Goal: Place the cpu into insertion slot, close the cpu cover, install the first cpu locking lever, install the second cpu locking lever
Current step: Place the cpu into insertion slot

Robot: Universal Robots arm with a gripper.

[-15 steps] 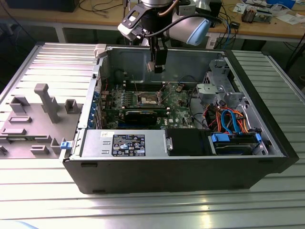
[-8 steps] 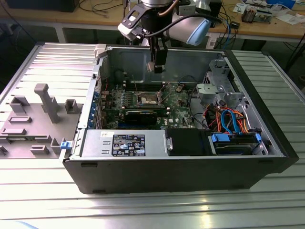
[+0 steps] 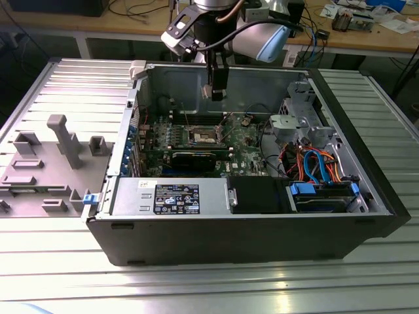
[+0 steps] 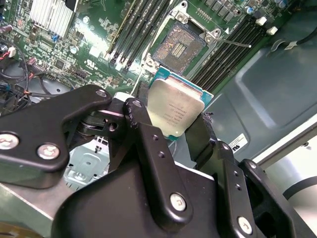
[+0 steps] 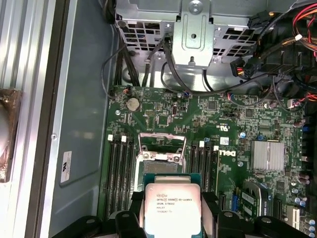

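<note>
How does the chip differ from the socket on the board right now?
The chip is held in the gripper above the board; the socket sits fixed on it, open and empty. The chip shows a smooth silver top; the socket a dark brownish pin field. Both are square.

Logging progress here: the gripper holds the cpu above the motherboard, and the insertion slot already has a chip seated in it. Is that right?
Not quite. The gripper holds the cpu above the motherboard, but the insertion slot is empty: the second wrist view shows its bare pin field, with no chip seated.
</note>
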